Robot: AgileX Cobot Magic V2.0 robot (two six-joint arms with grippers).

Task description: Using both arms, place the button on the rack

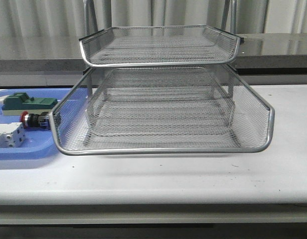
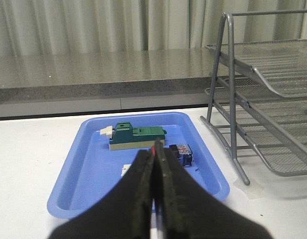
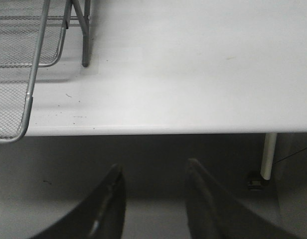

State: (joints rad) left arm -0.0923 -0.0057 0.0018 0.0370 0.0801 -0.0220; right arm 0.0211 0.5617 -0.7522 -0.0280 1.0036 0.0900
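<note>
Red button [image 1: 30, 119] lies in blue tray [image 2: 83, 169]; left pincer [image 2: 155, 164] clenched, seemingly empty; right pincer [image 3: 153, 174] released.

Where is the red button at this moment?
In the front view the button lies in the blue tray at the far left, between the green block and the white block, beside the rack.

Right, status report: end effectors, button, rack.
Left end effector shut, empty. Right end effector open, off the table edge. Red-headed push-button in the blue plastic tray, untouched. Silver wire-mesh rack unobstructed.
</note>
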